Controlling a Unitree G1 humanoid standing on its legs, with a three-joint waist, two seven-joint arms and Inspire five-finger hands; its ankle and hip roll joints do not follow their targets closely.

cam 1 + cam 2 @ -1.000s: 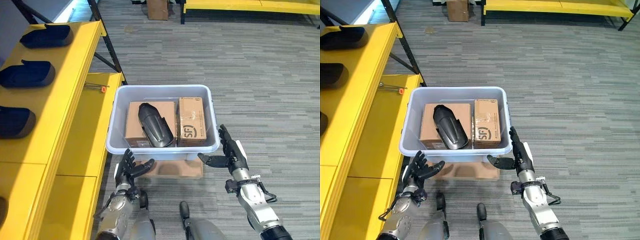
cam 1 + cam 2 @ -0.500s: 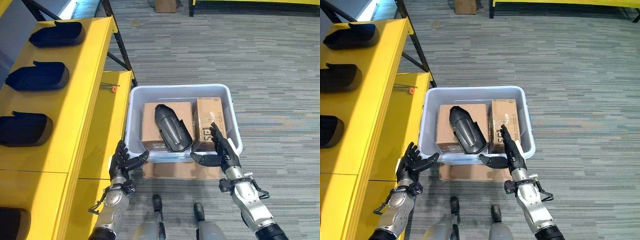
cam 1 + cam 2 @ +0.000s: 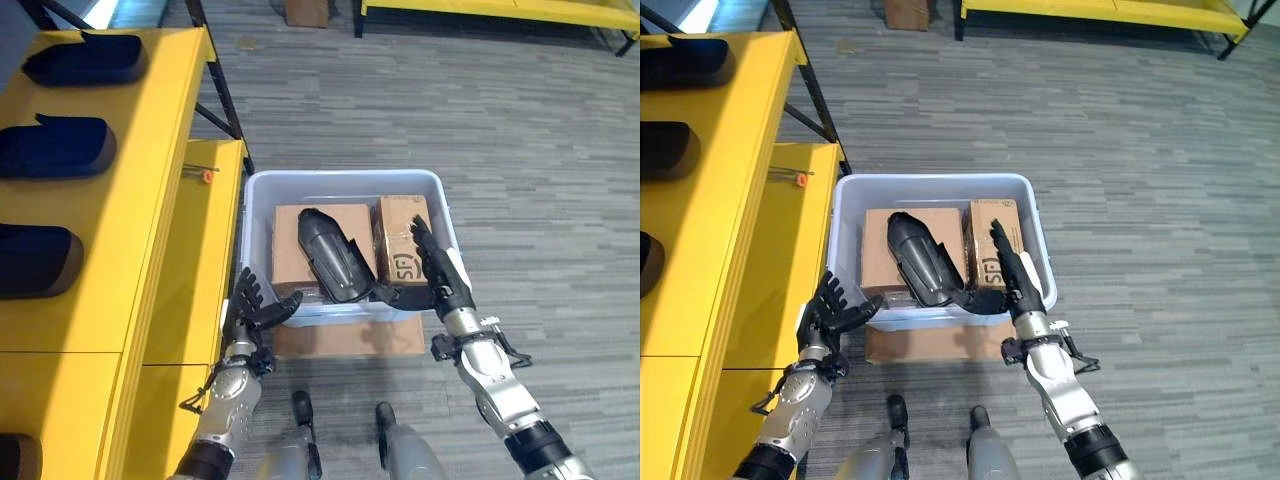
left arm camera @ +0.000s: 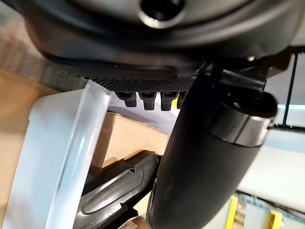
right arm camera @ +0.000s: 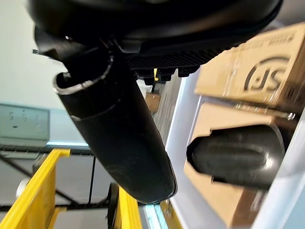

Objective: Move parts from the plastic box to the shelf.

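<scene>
A pale grey plastic box (image 3: 340,180) stands on the floor beside the yellow shelf (image 3: 150,200). In it a long black moulded part (image 3: 330,262) lies on the left of two cardboard boxes (image 3: 405,245). My right hand (image 3: 437,272) is open, its fingers straight over the box's front right, and its thumb reaches towards the part's near end. In the right wrist view the black part (image 5: 238,155) lies just past the thumb (image 5: 114,129). Open as well, my left hand (image 3: 255,305) is at the box's front left corner, outside the wall (image 4: 62,152).
Four dark parts (image 3: 55,145) lie in a row on the shelf's top level. A small orange-tipped tool (image 3: 205,175) rests on the lower level left of the box. Flat cardboard (image 3: 350,338) lies under the box. Grey carpet stretches away to the right.
The camera has shifted. My right hand has moved forward from the box's front rim to over its inside, thumb now by the black part. The left hand stays at the front left corner.
</scene>
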